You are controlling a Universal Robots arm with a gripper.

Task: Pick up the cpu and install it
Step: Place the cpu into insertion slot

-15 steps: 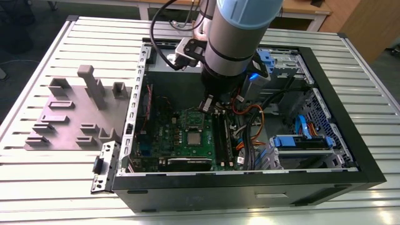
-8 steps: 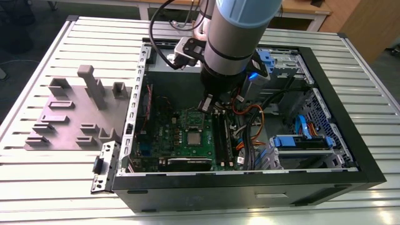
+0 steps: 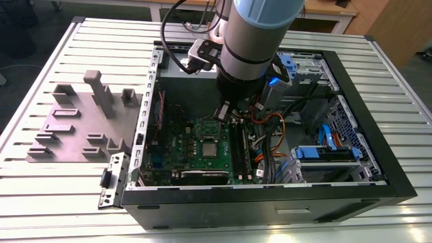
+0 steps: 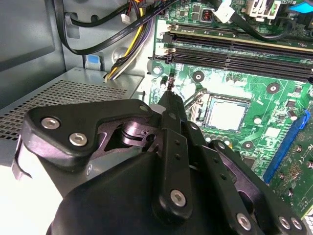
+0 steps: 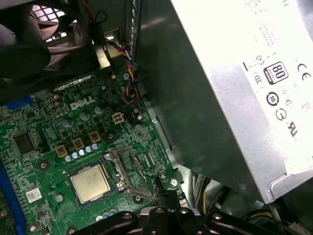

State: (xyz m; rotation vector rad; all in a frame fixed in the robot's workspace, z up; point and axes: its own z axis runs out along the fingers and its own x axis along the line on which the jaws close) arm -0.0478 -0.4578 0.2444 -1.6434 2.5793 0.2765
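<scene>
I have the arm (image 3: 253, 45) reaching down into the open case (image 3: 270, 192), which lies on its side on the slatted table (image 3: 60, 197). The gripper (image 3: 223, 114) hangs just above the green board (image 3: 196, 152), near its edge toward the power supply (image 5: 230, 98).

The cpu (image 3: 211, 149) sits flat in its socket on the board, silver top up. In the second wrist view I see it (image 4: 226, 115) square inside the socket, with the socket frame (image 4: 195, 105) swung up and open on the side nearest the gripper (image 4: 170, 93). In the first wrist view the cpu (image 5: 90, 182) lies beside the same raised frame (image 5: 128, 171), and the gripper (image 5: 159, 185) hovers just past the frame, away from the chip.

The fingers (image 4: 172, 105) are together, their tip narrowing to one point, and I see nothing held between them. The tip is close to the frame's outer edge; I cannot tell whether it touches it.

The memory slots (image 4: 244, 46) run along the board beside the cpu, one end close to the gripper. Cables (image 4: 112, 24) loop near the supply's corner. Outside the case, on the table at the exterior view's left, stands the grey fixture (image 3: 81, 121).
</scene>
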